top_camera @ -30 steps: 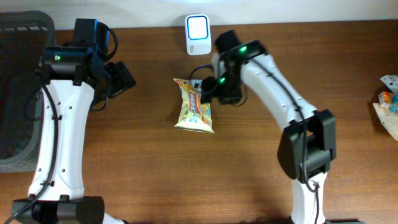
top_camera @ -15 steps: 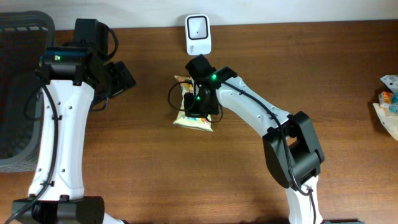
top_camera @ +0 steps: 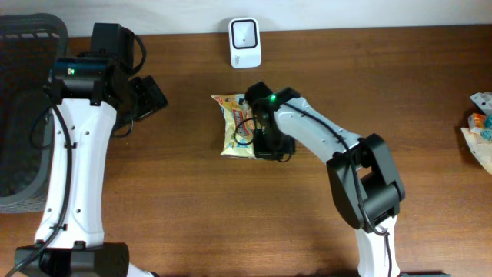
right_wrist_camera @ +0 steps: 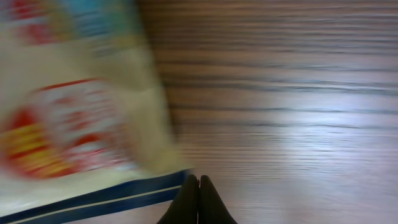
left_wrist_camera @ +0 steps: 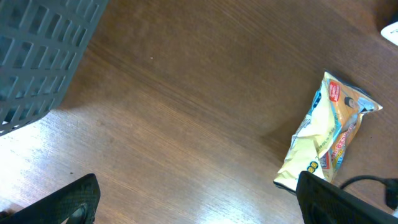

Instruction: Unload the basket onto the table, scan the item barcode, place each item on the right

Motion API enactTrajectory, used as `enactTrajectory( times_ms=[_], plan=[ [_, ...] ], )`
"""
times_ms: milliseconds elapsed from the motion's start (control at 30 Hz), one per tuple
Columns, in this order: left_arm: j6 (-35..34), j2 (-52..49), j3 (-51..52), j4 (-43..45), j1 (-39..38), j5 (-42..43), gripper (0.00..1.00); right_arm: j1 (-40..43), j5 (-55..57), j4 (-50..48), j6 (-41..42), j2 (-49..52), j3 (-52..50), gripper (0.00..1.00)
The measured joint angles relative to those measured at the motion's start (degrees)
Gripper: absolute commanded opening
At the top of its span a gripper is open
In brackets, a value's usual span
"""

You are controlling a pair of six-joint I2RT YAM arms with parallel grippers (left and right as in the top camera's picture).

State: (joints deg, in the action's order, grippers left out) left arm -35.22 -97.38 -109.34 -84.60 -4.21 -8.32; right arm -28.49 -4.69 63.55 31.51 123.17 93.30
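Note:
The item, a yellow snack bag (top_camera: 234, 123) with red print, lies flat on the wooden table below the white scanner (top_camera: 244, 42). My right gripper (top_camera: 261, 148) is down at the bag's lower right corner. In the right wrist view its fingertips (right_wrist_camera: 198, 186) are pressed together, and the bag's (right_wrist_camera: 74, 124) blue sealed edge runs up against them. I cannot tell whether that edge is pinched. My left gripper (top_camera: 146, 100) hangs wide open over bare table to the left. In its wrist view the left gripper (left_wrist_camera: 199, 199) holds nothing, with the bag (left_wrist_camera: 329, 140) off to the right. No barcode shows.
A dark grey mesh basket (top_camera: 23, 115) stands at the table's left edge, also visible as the basket (left_wrist_camera: 43, 56) in the left wrist view. More packaged snacks (top_camera: 480, 127) lie at the far right edge. The scanner stands against the table's back edge.
My right gripper went from open beside the bag's upper right to shut, sweeping down over the bag to its lower right corner. The bag shifted and turned slightly. The left arm stayed still.

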Motion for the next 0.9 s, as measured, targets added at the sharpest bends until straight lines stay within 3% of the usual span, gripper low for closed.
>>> enactTrajectory(
  times_ms=[200, 367, 500, 633, 900],
  plan=[
    [0.0, 0.0, 0.0, 0.0, 0.0, 0.0, 0.99, 5.3, -1.5, 3.3, 0.0, -1.4, 1.4, 0.04],
    [0.0, 0.0, 0.0, 0.0, 0.0, 0.0, 0.99, 5.2, -13.8, -10.9, -1.6, -5.3, 2.5, 0.04],
    [0.0, 0.0, 0.0, 0.0, 0.0, 0.0, 0.99, 3.6, -17.5, -19.6, 3.3, -5.4, 3.0, 0.04],
    [0.0, 0.0, 0.0, 0.0, 0.0, 0.0, 0.99, 2.6, -16.2, -21.2, 8.7, -3.9, 3.1, 0.04],
    [0.0, 0.0, 0.0, 0.0, 0.0, 0.0, 0.99, 0.3, -17.7, -19.3, 11.6, 4.6, 3.1, 0.04]
  ],
)
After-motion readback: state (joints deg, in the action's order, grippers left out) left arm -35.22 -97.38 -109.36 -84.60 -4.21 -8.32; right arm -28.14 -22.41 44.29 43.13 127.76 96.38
